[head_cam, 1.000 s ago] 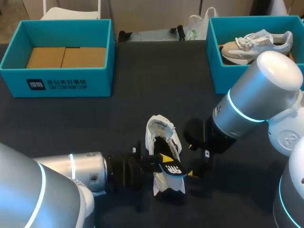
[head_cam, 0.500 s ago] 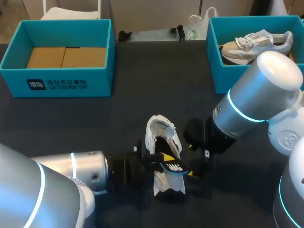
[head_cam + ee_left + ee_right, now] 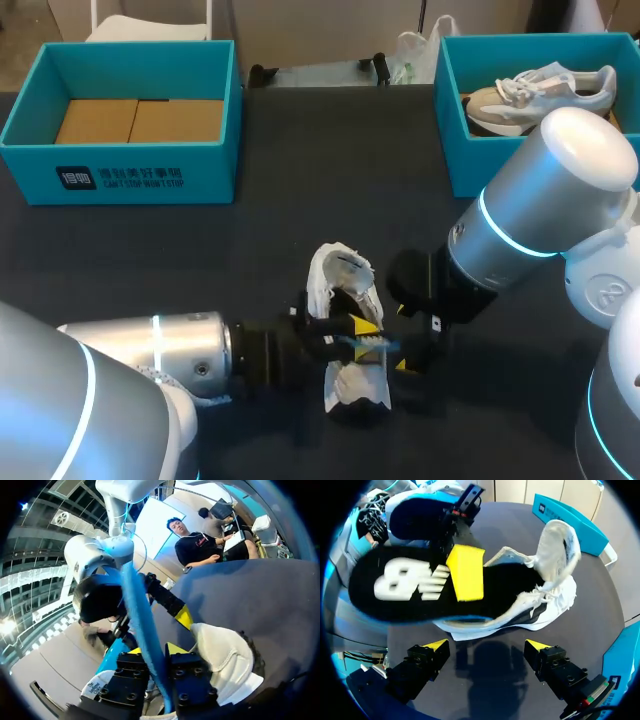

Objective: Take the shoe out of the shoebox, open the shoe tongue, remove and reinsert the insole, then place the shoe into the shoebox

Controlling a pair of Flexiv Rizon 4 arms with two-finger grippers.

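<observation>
The white shoe (image 3: 335, 270) rests near the front middle of the dark table (image 3: 300, 200), tongue pulled up. The black insole (image 3: 415, 587) lies partly in the shoe opening, logo end projecting out. The left gripper (image 3: 154, 652) is clamped on the insole, one finger on each face. The right gripper (image 3: 487, 645) sits just beside the shoe, fingers wide apart, holding nothing. The left shoebox (image 3: 130, 180) stands at the far left; the right shoebox (image 3: 450, 150), far right, holds a second shoe (image 3: 540, 95).

Dark table (image 3: 330, 180) fills most of the frame. Upper right: teal box (image 3: 465, 165) w/ grey-beige sneaker (image 3: 505, 100) lying inside, white laces, its right end visible. Upper left: 2 brown cardboard pieces (image 3: 150, 120), flat, side by side, touching, on the floor of the shoebox (image 3: 140, 178).
</observation>
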